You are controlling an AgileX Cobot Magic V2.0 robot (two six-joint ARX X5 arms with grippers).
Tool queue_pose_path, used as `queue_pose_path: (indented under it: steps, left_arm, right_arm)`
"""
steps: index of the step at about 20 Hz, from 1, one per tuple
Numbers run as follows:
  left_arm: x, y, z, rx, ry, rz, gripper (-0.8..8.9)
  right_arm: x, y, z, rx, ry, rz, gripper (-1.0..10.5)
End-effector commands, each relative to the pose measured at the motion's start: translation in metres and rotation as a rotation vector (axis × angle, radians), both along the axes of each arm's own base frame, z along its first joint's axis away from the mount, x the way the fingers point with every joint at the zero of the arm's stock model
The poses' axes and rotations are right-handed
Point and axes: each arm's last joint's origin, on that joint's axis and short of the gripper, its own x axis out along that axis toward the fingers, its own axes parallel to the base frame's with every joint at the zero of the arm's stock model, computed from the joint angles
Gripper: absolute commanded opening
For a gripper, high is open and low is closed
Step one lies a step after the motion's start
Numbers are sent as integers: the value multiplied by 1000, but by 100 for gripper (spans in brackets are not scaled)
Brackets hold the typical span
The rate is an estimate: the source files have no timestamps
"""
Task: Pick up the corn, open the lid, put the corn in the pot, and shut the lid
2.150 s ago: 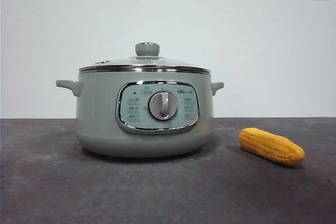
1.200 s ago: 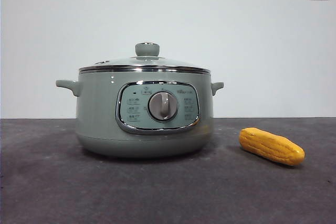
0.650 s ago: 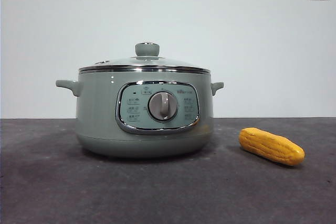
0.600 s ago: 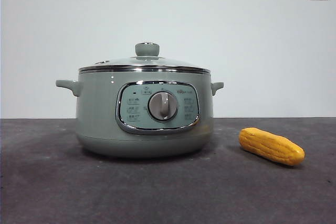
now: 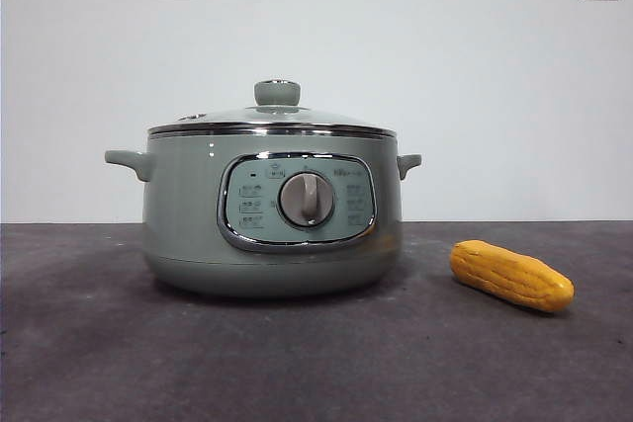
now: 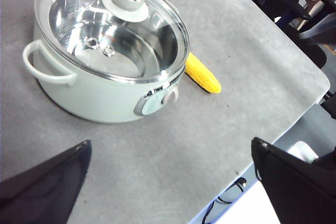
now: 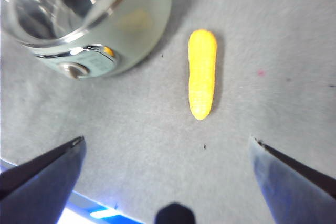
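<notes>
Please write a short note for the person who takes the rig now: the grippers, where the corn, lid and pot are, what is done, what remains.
Left gripper: open, empty, high above the table, looking down at the pot.
Right gripper: open, empty, above the corn.
Corn lies on the table beside the pot, not touching it.
Lid sits closed on the pot; through the glass the pot looks empty.
Done: nothing yet.
Left: pick up the corn, open the lid, put the corn in, close the lid.

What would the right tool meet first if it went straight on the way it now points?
Probably the corn, which lies ahead of and below the open jaws of the right tool on the table; depth is unclear.
</notes>
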Motion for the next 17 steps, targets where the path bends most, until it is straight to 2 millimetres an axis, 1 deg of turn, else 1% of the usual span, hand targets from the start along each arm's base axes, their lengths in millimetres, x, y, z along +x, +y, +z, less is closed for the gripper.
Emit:
queue_pose_path:
  steps: [1, 3, 6, 9, 12, 14, 15, 17]
  left_arm:
    - [5, 0, 4, -9, -8, 1, 615]
    - [10, 0, 4, -10, 2, 1, 615]
    - [14, 0, 2, -11, 22, -1, 616]
    - [16, -1, 2, -11, 27, -1, 615]
    - [16, 0, 2, -10, 27, 0, 615]
    - [16, 0, 2, -10, 27, 0, 615]
    - [16, 0, 2, -10, 26, 0, 615]
    - [16, 0, 2, -10, 27, 1, 615]
  right_arm:
    - [29, 10, -16, -5, 63, 19, 557]
    - [55, 22, -36, -46, 119, 44, 525]
    - [88, 46, -73, -164, 186, 68, 527]
    - [110, 65, -106, -229, 235, 93, 527]
    - [124, 77, -134, -282, 275, 88, 526]
    - [130, 81, -149, -321, 302, 84, 520]
    - [131, 82, -155, -331, 314, 86, 472]
    - [134, 82, -164, -340, 341, 88, 321]
